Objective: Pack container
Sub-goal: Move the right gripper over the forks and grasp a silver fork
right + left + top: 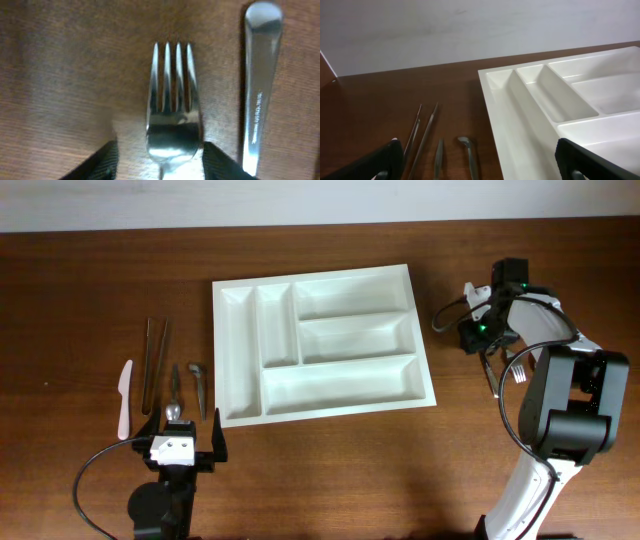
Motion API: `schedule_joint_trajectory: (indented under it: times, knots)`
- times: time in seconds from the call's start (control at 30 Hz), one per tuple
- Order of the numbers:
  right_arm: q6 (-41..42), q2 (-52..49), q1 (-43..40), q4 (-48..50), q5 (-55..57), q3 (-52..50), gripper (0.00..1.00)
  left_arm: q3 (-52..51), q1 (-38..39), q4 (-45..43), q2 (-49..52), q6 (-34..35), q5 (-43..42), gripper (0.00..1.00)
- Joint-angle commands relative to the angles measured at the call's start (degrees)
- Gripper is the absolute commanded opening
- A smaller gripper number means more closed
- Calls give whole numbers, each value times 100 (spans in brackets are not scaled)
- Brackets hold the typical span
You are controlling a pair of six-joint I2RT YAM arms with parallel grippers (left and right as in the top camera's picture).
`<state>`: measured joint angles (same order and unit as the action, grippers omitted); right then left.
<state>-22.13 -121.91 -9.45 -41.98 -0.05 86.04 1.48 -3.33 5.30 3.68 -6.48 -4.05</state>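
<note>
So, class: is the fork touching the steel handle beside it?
Apart. Right wrist view shows bare tabletop between the fork and the steel handle.

Table [100,300]: dark wood, visible grain, low sheen. Tray [297,330]: white plastic, smooth, slightly glossy. Fork [173,115]: polished metal, mirror-bright. Handle [260,75] beside it: shiny metal, stamped lettering. Knife [124,400]: white plastic.

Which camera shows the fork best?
The right wrist view: the fork fills the frame, close and clear. Overhead shows only its handle peeking out beside the right arm. The left wrist view misses it.
</note>
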Motion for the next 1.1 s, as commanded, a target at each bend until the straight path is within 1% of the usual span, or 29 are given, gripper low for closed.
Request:
schedule_joint_trajectory:
  times: [0.0, 0.03, 0.07, 0.13, 0.27, 0.37, 0.47, 0.67, 0.7, 0.73, 0.77, 0.8, 0.83, 1.07]
  knots:
    - [-11, -190, -42, 46, 55, 66, 34, -48, 31, -13, -44, -94, 66, 99]
    - [-11, -190, -42, 52, 55, 66, 27, -48, 31, -15, -44, -94, 63, 99]
    - [2, -190, -44, 68, 55, 70, 23, -48, 31, -13, -44, -94, 63, 99]
    - [15, -190, -42, 66, 52, 101, 21, -48, 31, -15, -44, -94, 63, 99]
    - [55, -190, -42, 68, 52, 105, 22, -48, 31, -13, -44, -94, 63, 99]
    - [79, -188, -42, 44, 2, 160, 16, -48, 31, -15, -44, -94, 63, 99]
    - [160, -188, -42, 9, -109, 273, 7, -48, 31, -15, -44, -94, 63, 99]
    - [157, -188, -42, -22, -122, 356, 5, -48, 31, -15, -44, -94, 63, 99]
    - [157, -190, -42, -20, -122, 356, 9, -48, 31, -15, -44, -94, 63, 99]
    - [160, -190, -42, -17, -122, 356, 33, -48, 31, -13, -44, -94, 63, 99]
    - [160, -188, -42, -7, -122, 361, 72, -48, 31, -15, -44, -94, 63, 99]
    - [160, -188, -42, -17, -125, 382, 97, -48, 31, -13, -44, -94, 63, 99]
    - [160, -188, -35, -22, -125, 407, 99, -48, 31, -15, -44, -94, 63, 99]
    - [190, -188, -26, 101, -492, 741, 99, -48, 31, -15, -44, -94, 63, 99]
